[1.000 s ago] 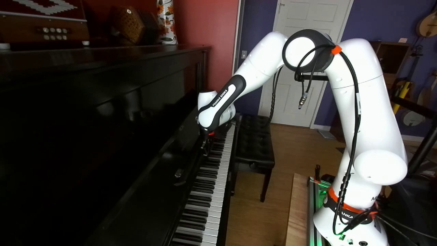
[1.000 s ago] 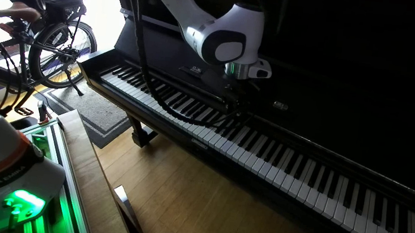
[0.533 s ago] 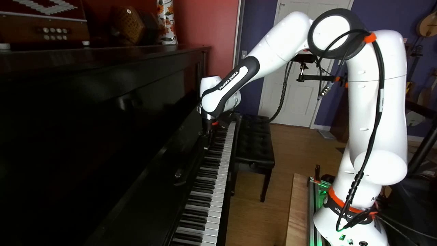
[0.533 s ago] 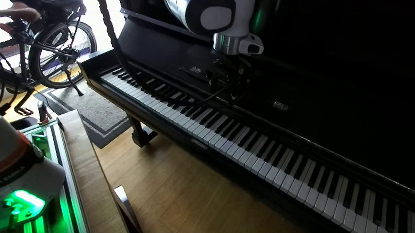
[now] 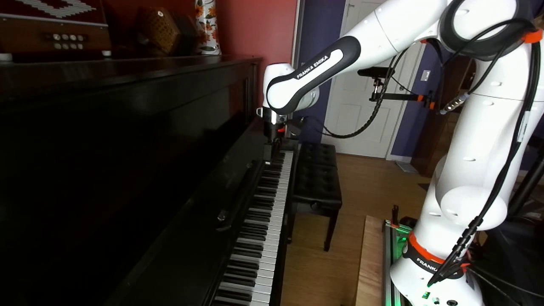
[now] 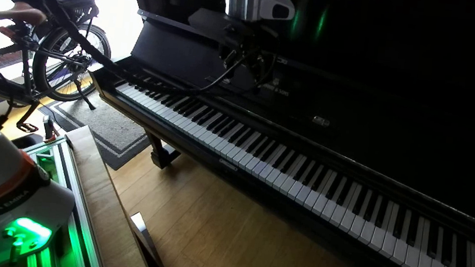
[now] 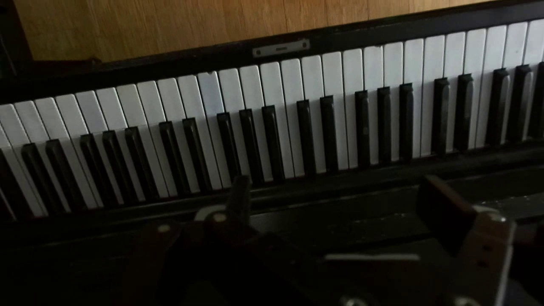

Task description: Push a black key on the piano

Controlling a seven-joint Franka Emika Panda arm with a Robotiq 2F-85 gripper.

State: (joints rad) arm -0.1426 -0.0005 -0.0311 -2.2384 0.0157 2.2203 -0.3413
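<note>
Atop the piano (image 5: 182,140), can see an accordion (image 5: 55,36) only in an exterior view, and likewise a black padded bench (image 5: 316,174) in front of the piano's keys (image 5: 274,221). Beyond the piano's end, can pick out a bicycle (image 6: 40,62) and a rug (image 6: 107,125), only in an exterior view. Can read the spread of the end effector (image 7: 335,187) just from the wrist view: parted wide at the fingers (image 7: 240,199), holding nothing. From both exterior views, can place the piano's keys below the end effector, apart from it, and the black case (image 6: 388,104) near beside. Across the wrist view, can follow a run of white keys (image 7: 313,78) past the fingers, and overlap of one fingertip with the inner end of a black key (image 7: 229,144).
</note>
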